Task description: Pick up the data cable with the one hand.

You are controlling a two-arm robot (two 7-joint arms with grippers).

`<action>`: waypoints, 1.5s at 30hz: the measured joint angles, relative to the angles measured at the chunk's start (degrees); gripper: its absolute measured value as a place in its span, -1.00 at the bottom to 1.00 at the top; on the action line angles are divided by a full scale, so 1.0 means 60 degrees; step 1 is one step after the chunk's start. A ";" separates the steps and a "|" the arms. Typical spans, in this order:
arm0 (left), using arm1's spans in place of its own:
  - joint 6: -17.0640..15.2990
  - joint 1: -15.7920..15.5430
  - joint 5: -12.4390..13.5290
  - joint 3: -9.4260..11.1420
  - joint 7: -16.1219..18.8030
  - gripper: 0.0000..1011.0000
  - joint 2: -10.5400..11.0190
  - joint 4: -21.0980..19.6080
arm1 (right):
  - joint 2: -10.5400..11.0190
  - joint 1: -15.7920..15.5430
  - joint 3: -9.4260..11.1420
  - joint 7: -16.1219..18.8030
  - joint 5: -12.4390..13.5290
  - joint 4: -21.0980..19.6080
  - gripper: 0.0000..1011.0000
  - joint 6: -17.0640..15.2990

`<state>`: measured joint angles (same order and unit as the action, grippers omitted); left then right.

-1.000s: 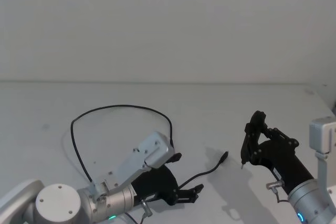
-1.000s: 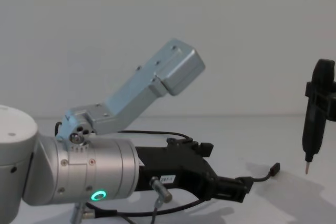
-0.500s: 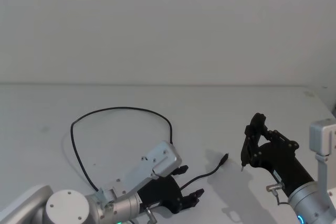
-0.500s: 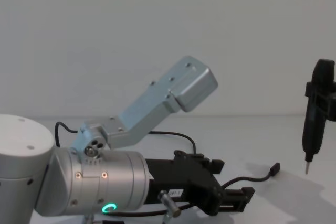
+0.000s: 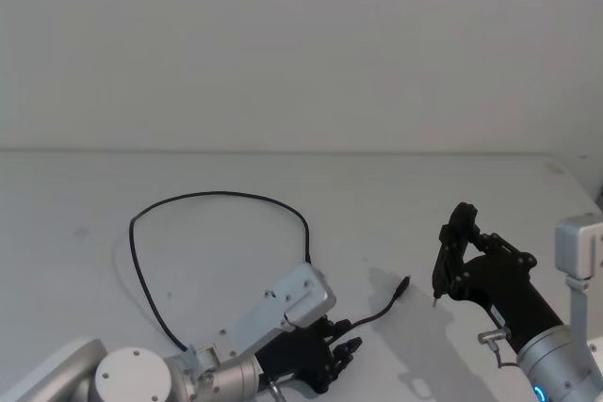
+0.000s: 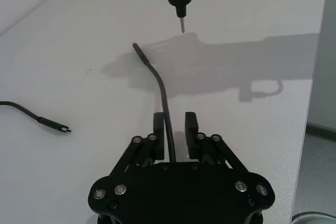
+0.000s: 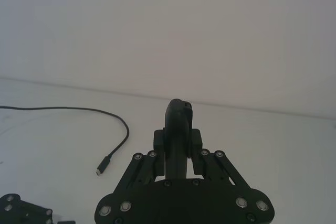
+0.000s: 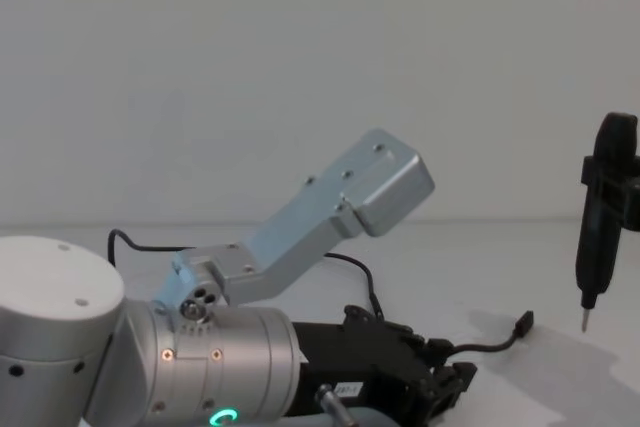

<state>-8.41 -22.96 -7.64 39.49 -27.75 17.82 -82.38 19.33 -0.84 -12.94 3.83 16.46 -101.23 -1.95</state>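
**Left tool open astride the data cable**

Finds the left tool [image 5: 345, 347] low over the white tabletop [image 5: 75, 185] on the robot's near side, just right of centre. Reaches forward and rightward there from a silver wrist with a green ring light. Shows its two black fingers [image 6: 159, 124] parted with a clear gap between them, so open and clamping nothing.

Sees the data cable [image 5: 221, 195] lying on the tabletop in a wide loop out to the left, then dipping behind the left arm. Picks up, in the left wrist view, one stretch of the data cable [image 6: 160, 85] running straight through that gap, closer to one finger than the other. Follows it past the fingertips in a gentle curve to the small plug [image 5: 402, 282], which lies on the tabletop toward the right. Catches the other plug [image 6: 59, 126] lying off to one side of the left tool, well apart from the fingers.

Places the right tool [image 5: 454, 256] raised on the right, closed on a black pin-tipped rod [image 8: 595, 257]. Holds it nearly upright, pin downward, near the small plug but apart from it. Cannot tell whether the pin touches the tabletop.
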 joint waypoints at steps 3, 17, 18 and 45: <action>0.0022 0.0017 0.0030 -0.0007 0.0001 -0.65 -0.0040 0.0032 | 0.0000 0.0000 0.0000 0.0000 0.0000 0.0000 -0.45 0.0000; 0.0201 0.0153 -0.0006 -0.0364 0.0049 -0.92 -0.0046 -0.0105 | 0.0000 -0.0001 -0.0001 0.0000 0.0000 0.0000 -0.45 0.0000; 0.0201 0.0160 -0.0020 -0.0382 0.0041 -0.92 -0.0032 -0.0122 | -0.0001 0.0000 0.0000 0.0000 0.0000 0.0000 -0.45 0.0000; -0.0206 0.0591 -0.0826 -0.0911 -0.0901 -0.92 0.1049 -0.1239 | -0.0147 0.0096 -0.0007 0.0044 -0.0007 -0.0050 -0.45 0.0193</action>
<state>-9.65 -19.42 -12.60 34.02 -33.15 24.12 -89.81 18.46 -0.26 -12.98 4.09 16.42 -101.53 -0.79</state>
